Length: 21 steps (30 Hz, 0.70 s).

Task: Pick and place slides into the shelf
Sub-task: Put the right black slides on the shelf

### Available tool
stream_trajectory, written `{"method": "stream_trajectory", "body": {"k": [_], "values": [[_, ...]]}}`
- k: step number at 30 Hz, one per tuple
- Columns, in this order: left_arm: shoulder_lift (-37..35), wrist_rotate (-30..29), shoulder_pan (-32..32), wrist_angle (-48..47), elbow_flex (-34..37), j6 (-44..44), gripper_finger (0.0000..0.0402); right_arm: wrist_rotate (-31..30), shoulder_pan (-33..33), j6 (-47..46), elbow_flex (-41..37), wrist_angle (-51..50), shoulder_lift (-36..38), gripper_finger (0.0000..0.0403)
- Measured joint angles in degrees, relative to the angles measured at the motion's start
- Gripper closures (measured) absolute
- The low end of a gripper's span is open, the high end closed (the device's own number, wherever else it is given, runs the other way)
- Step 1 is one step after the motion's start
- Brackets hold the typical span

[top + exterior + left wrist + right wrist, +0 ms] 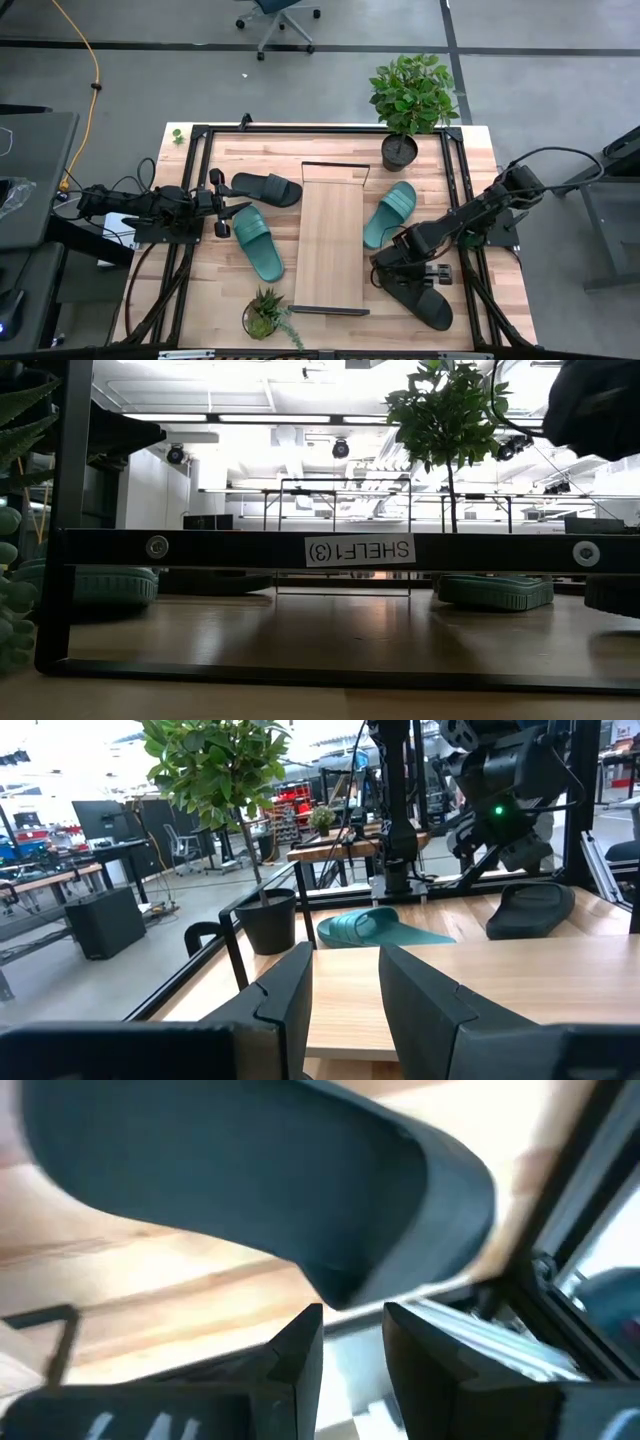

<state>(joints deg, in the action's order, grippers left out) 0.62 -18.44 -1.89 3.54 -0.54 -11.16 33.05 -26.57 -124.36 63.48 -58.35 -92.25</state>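
- Looking down from the high view, I see the shelf [330,236] lying lengthwise down the middle of the table [470,160], its board bare, with thin black rails at the far and near ends.
- All 4 slides sit on the tabletop, none on the shelf board.
- Left of the shelf I count 2: a black slide [266,187] toward the far side and a teal slide [258,242] nearer, angled beside it.
- Right of the shelf, a second teal slide [390,214] lies just beside the board's edge, near the potted plant [410,100] at the far end.
- The second black slide [423,299] is at the near right, partly under my right arm.
- The right gripper [385,265] hangs low over that slide's end, close to the shelf's right edge. In the right wrist view its fingers [295,1355] stand a little apart with the dark slide [250,1190] just ahead of them; I see no grip on it.
- The left gripper [222,205] waits at the left, between the black and teal slides there. In the left wrist view its fingers [290,990] are spread with nothing between them, facing across the shelf.
- A small succulent [265,312] stands at the near left of the shelf.
- In the low view, the near rail carries a label [359,550] whose lettering shows upside down.
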Motion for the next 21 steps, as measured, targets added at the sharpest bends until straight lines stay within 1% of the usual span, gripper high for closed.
{"method": "stream_trajectory", "body": {"k": [6, 10, 13, 18, 21], "values": [[0.0, 0.0, 0.0, 0.0, 0.0, 0.0, 0.0295, 5.0, 0.1, -0.7, 0.0, -2.5, 0.0, 0.0304], [0.0, 0.0, 0.0, 0.0, 0.0, -0.1, 0.0295, 5.8, 0.3, -2.3, -0.2, -3.4, 0.0, 0.0304], [0.0, 0.0, 0.0, 0.0, 0.0, -0.1, 0.0295, 7.8, 1.0, -3.1, -1.6, -2.8, 0.0, 0.0304], [0.0, 0.0, 0.0, 0.0, 0.0, -0.2, 0.0295, 7.3, 2.3, -3.1, -2.5, -1.8, 0.0, 0.0304], [0.0, 0.0, 0.0, 0.0, 0.0, -0.2, 0.0295, 7.3, 3.0, -2.6, -2.5, -3.8, 0.0, 0.0304]]}}
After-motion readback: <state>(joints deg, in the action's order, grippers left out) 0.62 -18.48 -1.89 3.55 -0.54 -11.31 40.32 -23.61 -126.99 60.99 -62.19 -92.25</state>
